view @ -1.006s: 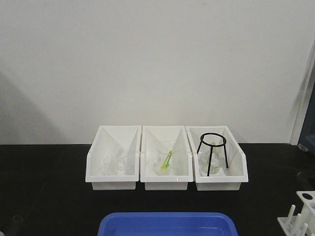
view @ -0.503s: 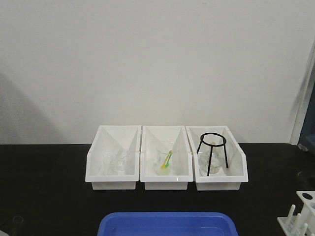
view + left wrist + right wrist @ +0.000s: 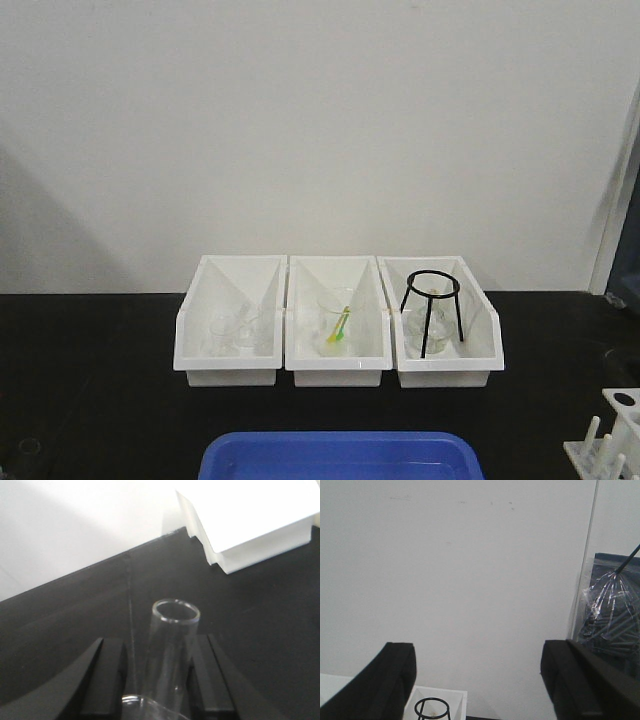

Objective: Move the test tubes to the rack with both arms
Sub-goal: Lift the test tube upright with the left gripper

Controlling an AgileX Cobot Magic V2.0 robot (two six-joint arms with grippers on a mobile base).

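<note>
Test tube [image 3: 173, 647], slim clear glass, round open rim, in left claw [image 3: 157, 647].

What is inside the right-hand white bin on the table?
A black tripod stand stands in the right white bin, with clear glassware beneath its ring. The front wall covers the bin's floor, so anything lying low there cannot be seen.

Black table [image 3: 100, 380], 3 bins [image 3: 338, 375], blue tray [image 3: 340, 442], rack [image 3: 612, 448]
</note>
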